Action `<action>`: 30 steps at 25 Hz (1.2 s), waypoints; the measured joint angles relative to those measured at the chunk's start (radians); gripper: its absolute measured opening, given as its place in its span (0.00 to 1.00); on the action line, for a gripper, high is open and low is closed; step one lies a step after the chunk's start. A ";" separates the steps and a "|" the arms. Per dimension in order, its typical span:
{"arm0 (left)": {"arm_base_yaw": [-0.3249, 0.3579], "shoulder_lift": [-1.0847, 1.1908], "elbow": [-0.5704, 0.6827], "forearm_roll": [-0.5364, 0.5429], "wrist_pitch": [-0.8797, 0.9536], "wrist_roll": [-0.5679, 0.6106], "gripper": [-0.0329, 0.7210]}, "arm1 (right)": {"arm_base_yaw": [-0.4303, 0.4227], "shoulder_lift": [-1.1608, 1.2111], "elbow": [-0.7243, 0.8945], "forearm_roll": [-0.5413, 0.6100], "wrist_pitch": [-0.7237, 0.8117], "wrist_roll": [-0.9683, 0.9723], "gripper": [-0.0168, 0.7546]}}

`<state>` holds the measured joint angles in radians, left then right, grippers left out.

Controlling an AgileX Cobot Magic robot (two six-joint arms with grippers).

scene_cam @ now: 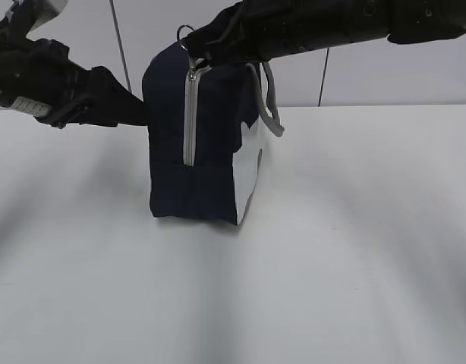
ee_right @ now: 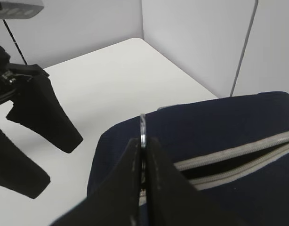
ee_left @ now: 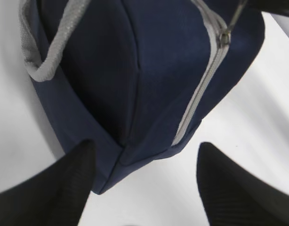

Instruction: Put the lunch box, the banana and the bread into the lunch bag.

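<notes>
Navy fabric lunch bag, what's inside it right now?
Through the part-open grey zipper of the navy fabric lunch bag, only a dark gap shows. Its contents cannot be seen; fabric covers everything else.

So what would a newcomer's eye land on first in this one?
The navy lunch bag standing upright mid-table, its grey zipper running down the near face. Next, the right gripper shut on the metal ring pull at the bag's top, where the right wrist view shows the zipper partly open. The left gripper is open, its fingers straddling the bag's left end.
</notes>
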<state>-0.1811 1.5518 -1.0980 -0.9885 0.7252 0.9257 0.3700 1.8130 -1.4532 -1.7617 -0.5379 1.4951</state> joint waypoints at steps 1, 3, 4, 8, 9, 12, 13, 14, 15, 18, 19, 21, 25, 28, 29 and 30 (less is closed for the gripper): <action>0.000 0.002 0.000 -0.008 -0.004 0.017 0.66 | 0.000 0.000 0.000 -0.002 0.000 0.002 0.00; 0.000 0.004 0.000 -0.033 -0.007 0.073 0.65 | 0.000 0.000 0.000 -0.005 0.000 0.004 0.00; 0.002 0.008 0.000 -0.060 -0.003 0.114 0.64 | 0.000 0.000 0.000 -0.005 0.000 0.004 0.00; 0.014 0.026 0.000 -0.184 0.027 0.295 0.60 | 0.000 0.000 0.000 -0.009 0.000 0.012 0.00; 0.021 0.032 0.000 -0.207 0.035 0.324 0.60 | 0.000 0.000 0.000 -0.009 -0.002 0.014 0.00; 0.045 0.056 0.000 -0.258 0.060 0.402 0.60 | 0.000 0.000 0.000 -0.009 -0.004 0.018 0.00; 0.053 0.068 0.000 -0.275 0.076 0.428 0.59 | 0.000 0.000 0.000 -0.010 -0.005 0.019 0.00; 0.057 0.078 0.000 -0.297 0.097 0.461 0.59 | 0.000 0.000 0.000 -0.010 -0.007 0.021 0.00; 0.059 0.091 0.000 -0.319 0.116 0.491 0.59 | 0.000 0.000 0.000 -0.010 -0.007 0.023 0.00; 0.059 0.120 0.000 -0.364 0.130 0.542 0.59 | 0.000 0.000 0.000 -0.010 -0.008 0.027 0.00; 0.059 0.126 0.000 -0.378 0.130 0.555 0.58 | 0.000 0.000 0.000 -0.011 -0.008 0.029 0.00; 0.059 0.136 0.000 -0.406 0.129 0.579 0.55 | 0.000 0.000 0.000 -0.011 -0.010 0.029 0.00; 0.059 0.161 0.000 -0.458 0.130 0.615 0.51 | 0.000 0.000 0.000 -0.011 -0.012 0.031 0.00; 0.059 0.179 0.000 -0.464 0.133 0.618 0.49 | 0.000 0.000 0.000 -0.011 -0.012 0.032 0.00; 0.059 0.182 0.000 -0.466 0.133 0.618 0.48 | 0.000 0.000 0.000 -0.011 -0.012 0.032 0.00; 0.059 0.184 0.000 -0.472 0.133 0.618 0.45 | 0.000 0.000 0.000 -0.011 -0.012 0.032 0.00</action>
<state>-0.1216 1.7358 -1.0980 -1.4609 0.8580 1.5441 0.3700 1.8130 -1.4532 -1.7726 -0.5498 1.5271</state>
